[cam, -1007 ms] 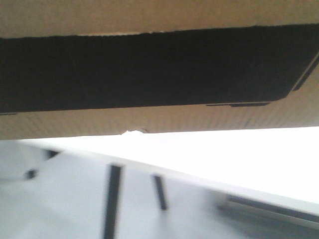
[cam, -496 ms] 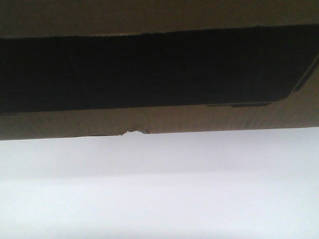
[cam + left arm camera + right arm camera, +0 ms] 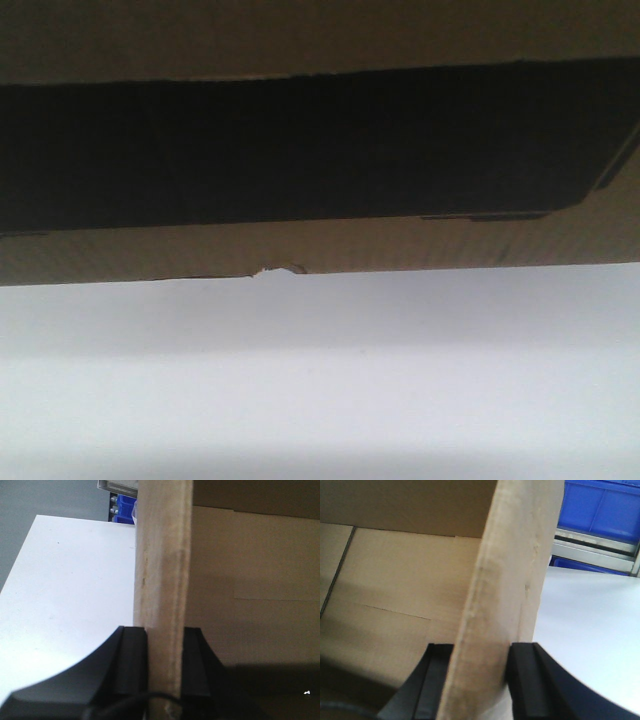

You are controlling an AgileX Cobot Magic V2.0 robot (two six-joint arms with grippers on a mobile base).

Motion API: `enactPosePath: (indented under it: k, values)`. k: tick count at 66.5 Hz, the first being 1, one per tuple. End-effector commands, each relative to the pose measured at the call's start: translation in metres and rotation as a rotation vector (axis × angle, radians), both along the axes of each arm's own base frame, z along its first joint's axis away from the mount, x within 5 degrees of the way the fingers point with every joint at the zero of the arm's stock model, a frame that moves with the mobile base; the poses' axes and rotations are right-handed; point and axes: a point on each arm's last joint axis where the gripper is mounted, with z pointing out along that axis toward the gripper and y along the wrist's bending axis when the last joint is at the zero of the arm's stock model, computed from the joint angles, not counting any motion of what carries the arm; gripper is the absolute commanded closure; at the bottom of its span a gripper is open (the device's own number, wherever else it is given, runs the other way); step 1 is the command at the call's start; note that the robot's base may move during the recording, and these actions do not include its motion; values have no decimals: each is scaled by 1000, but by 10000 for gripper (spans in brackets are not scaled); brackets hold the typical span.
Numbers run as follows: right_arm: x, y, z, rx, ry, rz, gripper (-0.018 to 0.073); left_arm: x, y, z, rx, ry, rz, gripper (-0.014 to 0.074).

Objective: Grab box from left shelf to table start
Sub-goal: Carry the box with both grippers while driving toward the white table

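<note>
Box (image 3: 400,250): corrugated brown cardboard.
My left gripper (image 3: 165,667): clamped on its wall.
My right gripper (image 3: 480,677): same.
Table (image 3: 320,390): smooth white.

Left end effector (image 3: 165,630): blocky matte-black fingers (image 3: 134,655), thin cable (image 3: 150,696).

You have open surface (image 3: 320,390) across the front view's lower half, below the box (image 3: 400,250), which blocks the upper half. In the right wrist view's upper right, the right shelf (image 3: 592,544) closes off the surface's far edge.

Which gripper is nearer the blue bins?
Likely the right gripper, shut on the brown cardboard box: blue plastic bins loom large beside it; the left gripper sees them small, far.
</note>
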Motion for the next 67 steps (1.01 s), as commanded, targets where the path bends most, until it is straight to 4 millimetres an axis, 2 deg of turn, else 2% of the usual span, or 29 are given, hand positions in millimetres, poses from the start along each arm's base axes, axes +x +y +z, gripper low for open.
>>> enactPosePath:
  k: [1, 18, 50, 67]
  values:
    - [0, 2, 23, 91, -152, 15, 501, 3, -8, 25, -142, -160, -63, 696]
    - [0, 2, 23, 91, -152, 15, 501, 12, -10, 17, -135, -118, -60, 696]
    - [0, 2, 23, 92, -154, 14, 501, 28, -14, -20, -122, 11, -58, 696]
    - [0, 2, 23, 93, -155, 14, 501, 28, -17, -14, -190, -34, -80, 696]
